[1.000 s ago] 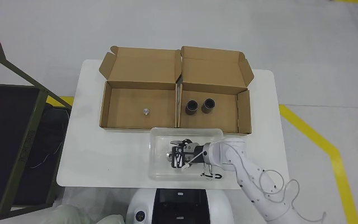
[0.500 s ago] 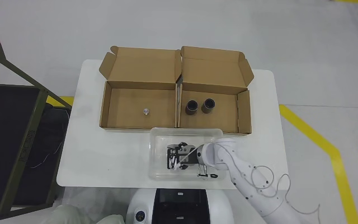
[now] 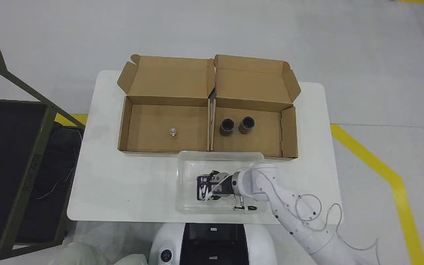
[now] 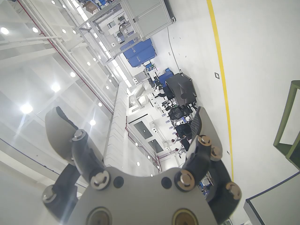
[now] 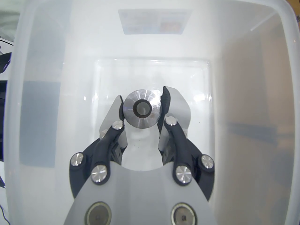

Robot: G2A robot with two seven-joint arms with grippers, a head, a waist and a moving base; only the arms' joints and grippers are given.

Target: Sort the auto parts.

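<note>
Down inside clear bin, right gripper is closing on silver ring part low over bin floor, so lift straight up clear of walls with steady squeeze, likely bound for left cardboard box holding similar small silver piece

Cardboard boxes: two
Black cylinders: two
Small silver part: one
Silver ring: one
Clear bin: one
</note>
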